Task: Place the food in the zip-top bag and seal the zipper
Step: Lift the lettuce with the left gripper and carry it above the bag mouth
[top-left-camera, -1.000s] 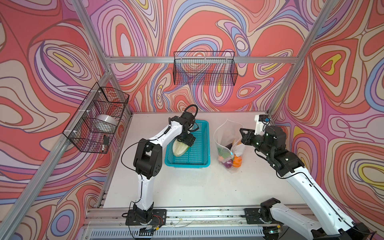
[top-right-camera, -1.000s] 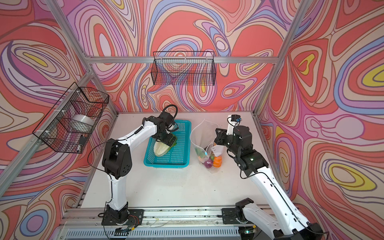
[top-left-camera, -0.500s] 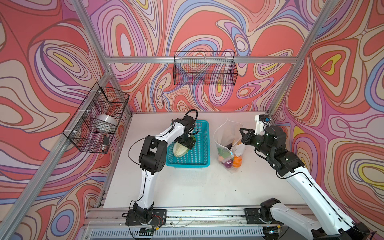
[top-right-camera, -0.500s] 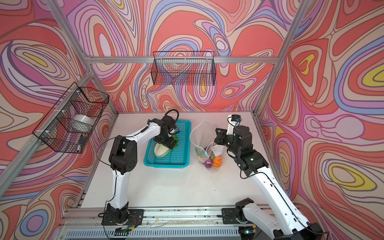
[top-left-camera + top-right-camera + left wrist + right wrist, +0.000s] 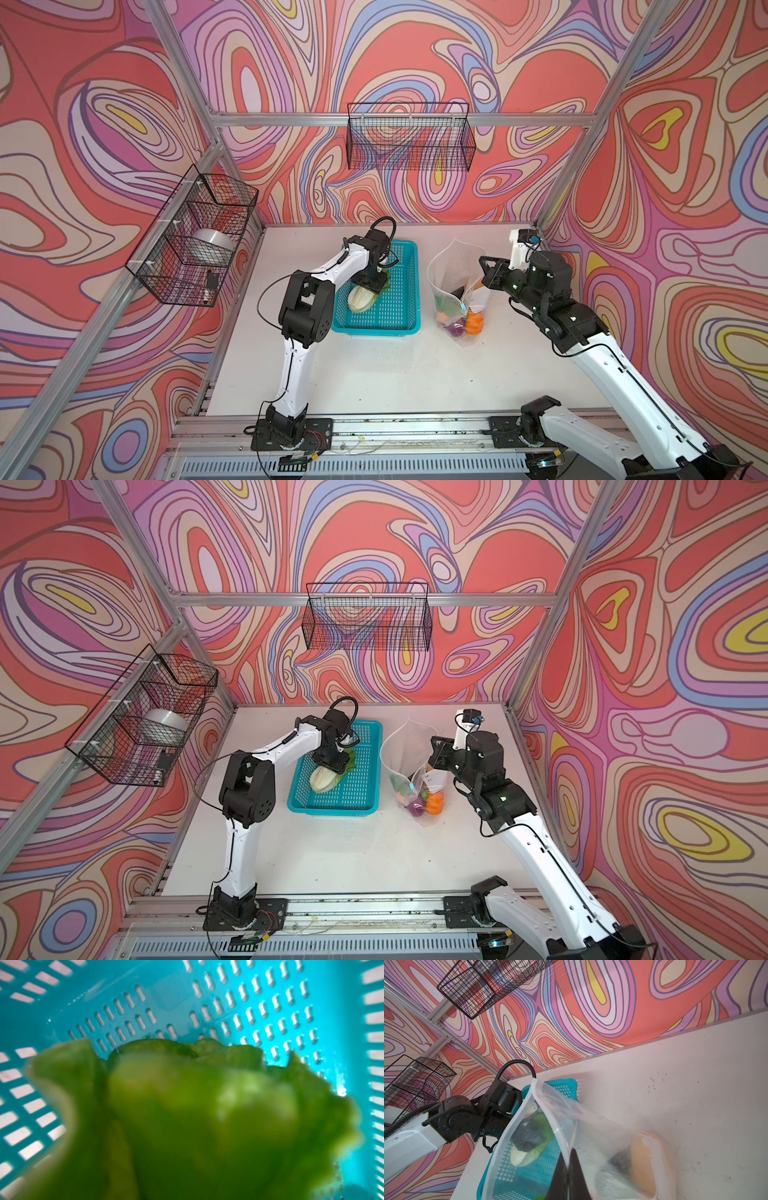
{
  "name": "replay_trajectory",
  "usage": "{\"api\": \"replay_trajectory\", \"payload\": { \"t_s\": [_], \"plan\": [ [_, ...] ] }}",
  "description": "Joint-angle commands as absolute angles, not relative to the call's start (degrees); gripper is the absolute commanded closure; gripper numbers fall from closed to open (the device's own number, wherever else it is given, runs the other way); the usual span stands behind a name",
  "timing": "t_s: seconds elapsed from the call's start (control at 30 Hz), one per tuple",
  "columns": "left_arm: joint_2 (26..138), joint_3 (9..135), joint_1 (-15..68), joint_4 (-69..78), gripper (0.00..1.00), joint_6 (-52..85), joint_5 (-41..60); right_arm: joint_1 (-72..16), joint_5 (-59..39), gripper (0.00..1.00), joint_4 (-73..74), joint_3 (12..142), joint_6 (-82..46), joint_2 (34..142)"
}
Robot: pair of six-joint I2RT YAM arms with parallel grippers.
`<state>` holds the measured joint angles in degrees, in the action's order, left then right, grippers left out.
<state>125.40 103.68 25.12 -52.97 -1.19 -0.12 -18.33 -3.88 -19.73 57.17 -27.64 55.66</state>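
A white table [image 5: 374,374] fills the foreground. On it sits a teal basket [image 5: 397,305], the landmark for everything else.

Just beside the basket, on its right, a clear bag [image 5: 451,270] stands with its mouth open upward. At the bag's bottom, about level with the basket's near rim, a purple onion [image 5: 455,330] and an orange pumpkin [image 5: 473,323] lie against each other. Darker and green pieces sit above them, too small to name.

The right gripper [image 5: 484,276] meets the bag on the side away from the basket. In the right wrist view its fingers [image 5: 578,1178] are pressed together on the bag's rim, holding that side up.

Inside the basket, in its left half, lies the lettuce [image 5: 360,299], pale end toward the near rim and green leaves toward the far rim. The left gripper [image 5: 372,282] is down on the leafy end. In the left wrist view blurred green leaves fill most of the frame. The jaws seem to straddle the leaves, but I cannot tell whether they have closed on them.

Beyond the basket, a black wire back rack [image 5: 409,137] hangs on the far wall. To the basket's left, a side rack [image 5: 195,249] on the side wall holds a silver object [image 5: 212,241].
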Motion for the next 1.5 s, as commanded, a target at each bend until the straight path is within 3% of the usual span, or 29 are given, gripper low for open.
{"api": "replay_trajectory", "payload": {
  "t_s": [0.0,0.5,0.8,1.13,1.47],
  "plan": [
    [124.4,105.1,25.0,-54.6,0.46,-0.1,2.0,-18.3,-3.5,1.0,-19.0,57.7,-27.9,55.2],
    [104.4,106.6,25.0,-49.5,0.5,9.6,11.9,-18.3,-3.4,1.0,-17.6,56.9,-29.0,55.5],
    [89.5,95.0,27.8,-26.8,0.55,23.2,20.5,-18.3,-3.2,1.0,-16.2,55.4,-31.0,55.5],
    [83.8,88.0,39.2,-1.5,0.56,31.4,15.9,-18.3,-4.1,1.0,-15.2,54.7,-32.9,55.5],
    [85.8,79.2,45.7,21.8,0.57,28.0,4.7,-18.2,-5.1,1.0,-15.0,54.5,-33.6,54.5]
  ]
}}
